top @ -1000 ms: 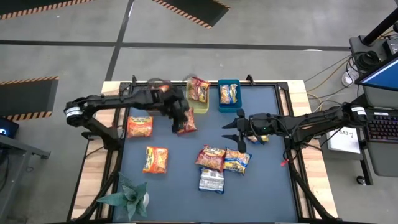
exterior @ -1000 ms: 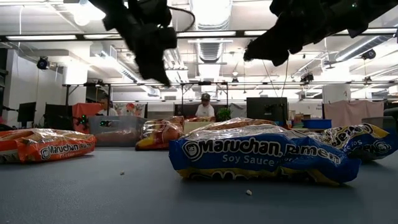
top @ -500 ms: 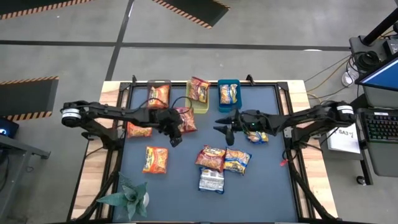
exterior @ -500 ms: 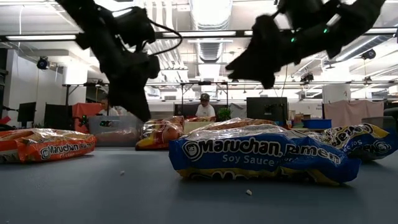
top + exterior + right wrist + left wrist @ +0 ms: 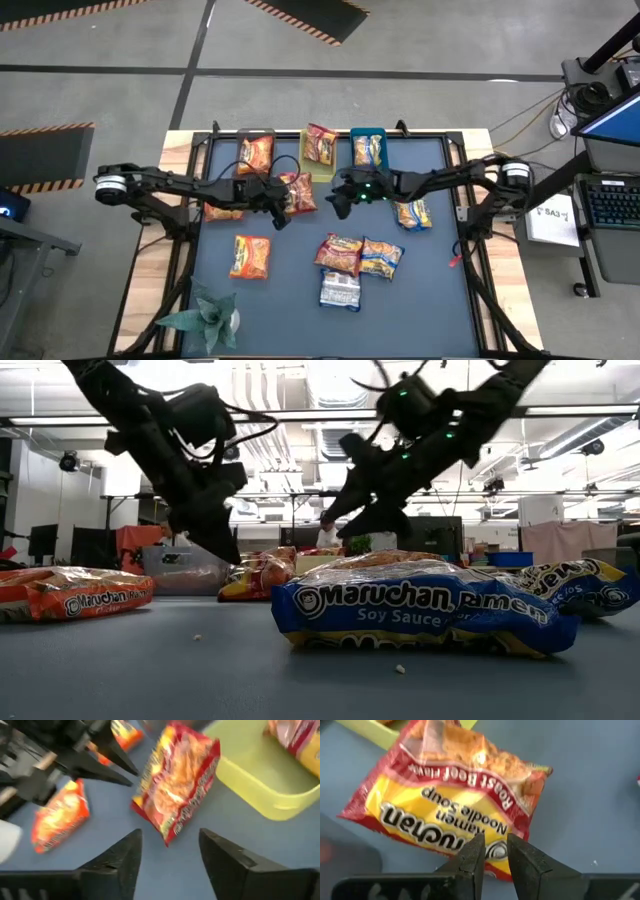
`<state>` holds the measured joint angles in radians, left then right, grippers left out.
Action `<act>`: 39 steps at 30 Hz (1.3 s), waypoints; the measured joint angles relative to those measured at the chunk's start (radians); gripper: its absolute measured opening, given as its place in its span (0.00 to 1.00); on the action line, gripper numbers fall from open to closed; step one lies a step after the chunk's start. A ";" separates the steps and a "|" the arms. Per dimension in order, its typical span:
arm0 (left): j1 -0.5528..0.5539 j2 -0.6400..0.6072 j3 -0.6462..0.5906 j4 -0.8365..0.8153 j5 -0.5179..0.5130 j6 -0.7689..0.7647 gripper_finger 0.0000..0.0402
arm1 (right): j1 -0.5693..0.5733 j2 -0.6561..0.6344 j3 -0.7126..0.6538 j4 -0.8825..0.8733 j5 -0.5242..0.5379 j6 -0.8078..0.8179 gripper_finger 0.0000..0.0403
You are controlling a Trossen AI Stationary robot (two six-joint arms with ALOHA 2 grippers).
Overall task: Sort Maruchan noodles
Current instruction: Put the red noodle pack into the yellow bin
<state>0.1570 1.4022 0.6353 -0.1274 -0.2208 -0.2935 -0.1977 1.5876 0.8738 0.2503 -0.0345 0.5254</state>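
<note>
Three packets already sit in the bins beyond both end effectors: an orange packet in the grey bin, a red one in the yellow bin, a blue-and-yellow one in the blue bin. The left end effector, fingers nearly together and empty, hovers beside the red Roast Beef packet on the surface, and the right end effector, fingers apart and empty, faces that packet from its other side. By my reckoning the task is under halfway: this packet, two orange ones near the left end effector, and the mixed cluster plus a lone packet near the right one remain.
</note>
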 joint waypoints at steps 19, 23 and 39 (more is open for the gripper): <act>0.002 0.008 -0.116 0.157 -0.032 0.004 0.11 | -0.013 0.279 0.282 -0.141 0.009 -0.002 0.78; 0.002 0.008 -0.143 0.188 -0.052 0.002 0.11 | -0.015 0.320 0.313 -0.141 0.010 -0.002 0.80; 0.002 0.008 -0.195 0.269 -0.044 -0.038 0.11 | -0.020 0.385 0.350 -0.076 0.008 0.006 0.79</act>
<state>0.1585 1.4101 0.4404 0.1421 -0.2643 -0.3317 -0.2180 1.9724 1.2240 0.1741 -0.0269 0.5316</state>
